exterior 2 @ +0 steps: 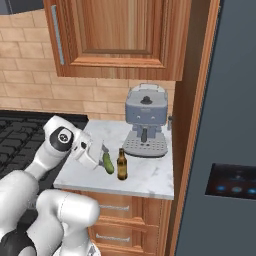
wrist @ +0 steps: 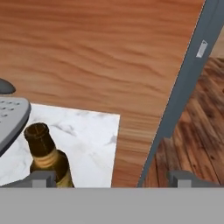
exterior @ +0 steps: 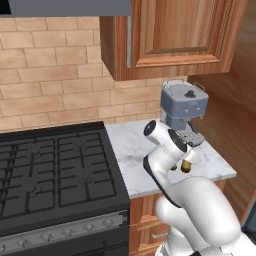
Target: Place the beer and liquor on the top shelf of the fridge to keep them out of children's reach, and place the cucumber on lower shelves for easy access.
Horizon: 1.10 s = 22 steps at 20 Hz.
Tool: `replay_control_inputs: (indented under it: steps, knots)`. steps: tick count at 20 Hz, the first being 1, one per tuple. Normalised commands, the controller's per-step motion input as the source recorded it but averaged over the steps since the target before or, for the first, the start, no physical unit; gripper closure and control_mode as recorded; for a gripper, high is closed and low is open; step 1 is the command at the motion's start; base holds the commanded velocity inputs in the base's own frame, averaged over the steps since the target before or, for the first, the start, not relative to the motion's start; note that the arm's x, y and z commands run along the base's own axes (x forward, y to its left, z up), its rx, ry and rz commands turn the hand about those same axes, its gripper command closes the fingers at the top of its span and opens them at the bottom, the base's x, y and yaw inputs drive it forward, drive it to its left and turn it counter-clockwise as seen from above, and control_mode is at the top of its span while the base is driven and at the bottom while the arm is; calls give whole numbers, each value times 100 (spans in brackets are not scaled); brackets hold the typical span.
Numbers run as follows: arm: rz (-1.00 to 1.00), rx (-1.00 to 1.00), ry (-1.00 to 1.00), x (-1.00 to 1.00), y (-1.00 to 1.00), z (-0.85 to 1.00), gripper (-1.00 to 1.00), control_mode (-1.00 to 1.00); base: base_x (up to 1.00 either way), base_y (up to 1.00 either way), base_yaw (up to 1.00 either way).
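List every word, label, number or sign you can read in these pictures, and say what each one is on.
No text can be read in any view.
The beer: yellowish label, too blurred to read.
The fridge: its black panel carries blue lights, no legible characters.
The coffee machine: dark knob, no readable markings.
The stove: front knobs, no legible marks.

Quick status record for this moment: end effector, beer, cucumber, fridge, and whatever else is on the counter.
end effector: open, nothing held, beside the beer
beer: upright on the marble counter, near its front edge
cucumber: on the counter, just left of the beer
fridge: right of the counter, door shut
coffee machine: at the counter's back
liquor: cannot tell
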Motion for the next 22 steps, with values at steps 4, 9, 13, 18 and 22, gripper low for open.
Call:
replay_control_inputs:
  steps: [4,9,13,18,22]
  knots:
    - [-3,0,0,30,-9,-21,-100,-100,0,0,0]
    - [-4,-1,0,30,-3,-24,-100,-100,0,0,0]
    - [-5,-4,0,27,0,-25,-100,-100,0,0,0]
    - [-5,-6,0,23,-1,-20,-100,-100,0,0,0]
    - [-4,-8,0,18,-7,-15,-100,-100,0,0,0]
